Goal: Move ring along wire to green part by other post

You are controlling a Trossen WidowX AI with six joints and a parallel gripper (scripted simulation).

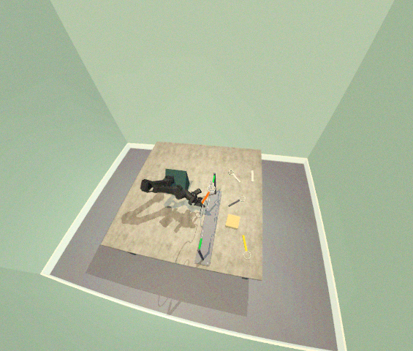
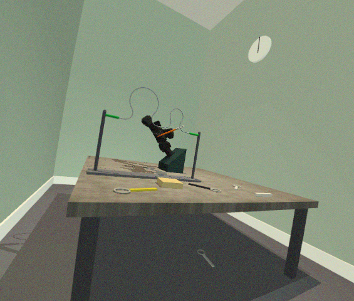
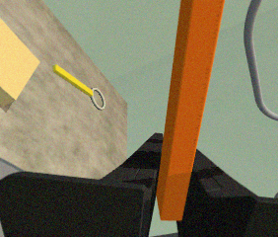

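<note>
My gripper (image 1: 202,204) (image 2: 159,135) (image 3: 166,142) is shut on the lower end of the orange handle (image 1: 205,197) (image 2: 167,132) (image 3: 190,99). The handle slants up to the ring (image 1: 208,188), which in the exterior view is a thin tilted outline at the foot of the smaller wire loop, near the right green part (image 2: 193,133). The wire seems to pass through the ring; contact with the grey wire (image 2: 142,87) is too small to tell. The other green part (image 2: 112,116) (image 1: 200,243) is beyond the larger loop. The ring is out of the wrist view.
Dark posts (image 2: 99,139) (image 2: 196,155) stand on a grey base (image 2: 121,175). On the table are a yellow block (image 1: 232,221) (image 2: 170,182), a yellow-handled ring (image 1: 245,243) (image 3: 73,80), a black-handled ring (image 1: 234,202), a white-handled ring (image 1: 235,176) and a white bar (image 1: 252,175). A dark green block (image 1: 177,177) stands by the arm.
</note>
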